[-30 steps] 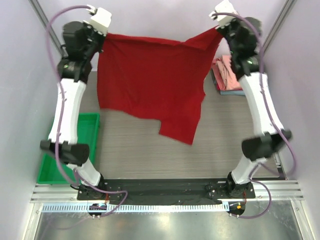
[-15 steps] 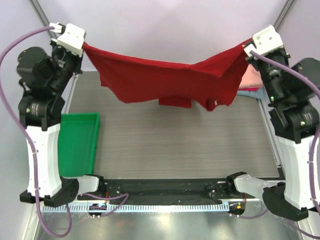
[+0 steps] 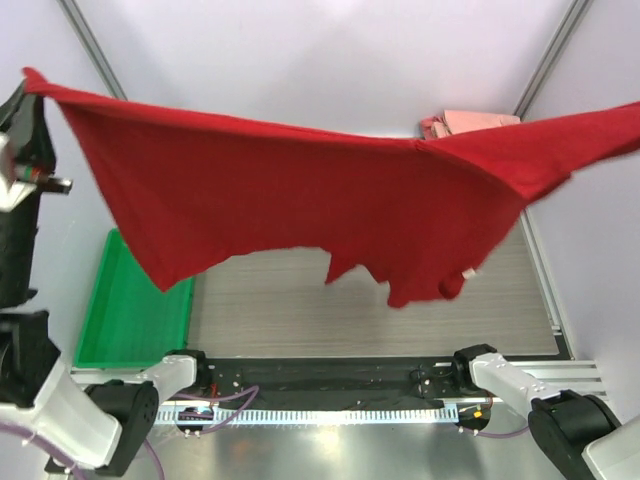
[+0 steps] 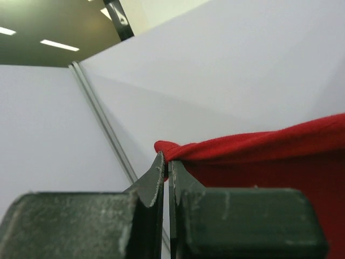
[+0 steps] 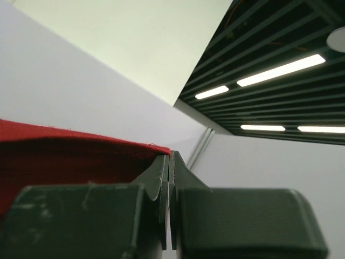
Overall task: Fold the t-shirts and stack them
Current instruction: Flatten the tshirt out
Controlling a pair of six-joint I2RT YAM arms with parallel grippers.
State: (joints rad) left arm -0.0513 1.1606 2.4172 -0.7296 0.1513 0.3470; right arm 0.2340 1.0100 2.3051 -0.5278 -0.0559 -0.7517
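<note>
A deep red t-shirt (image 3: 300,195) hangs spread wide in the air, high above the table and close to the top camera. My left gripper (image 4: 166,162) is shut on its left corner (image 4: 170,148), at the far left of the top view. My right gripper (image 5: 170,159) is shut on its right corner (image 5: 156,150), which runs off the right edge of the top view. Both arms are raised and the cloth sags between them. A small white label (image 3: 468,274) shows near the shirt's lower edge. Folded salmon-pink shirts (image 3: 470,122) lie at the table's back right.
A green plastic tray (image 3: 125,310) sits at the left of the grey table (image 3: 300,300). Pale enclosure walls with metal posts stand on three sides. The arm bases are at the table's near edge.
Both arms have lifted higher and apart, pulling the red shirt up toward the camera and stretching it wider. It now hides most of the table's back.
</note>
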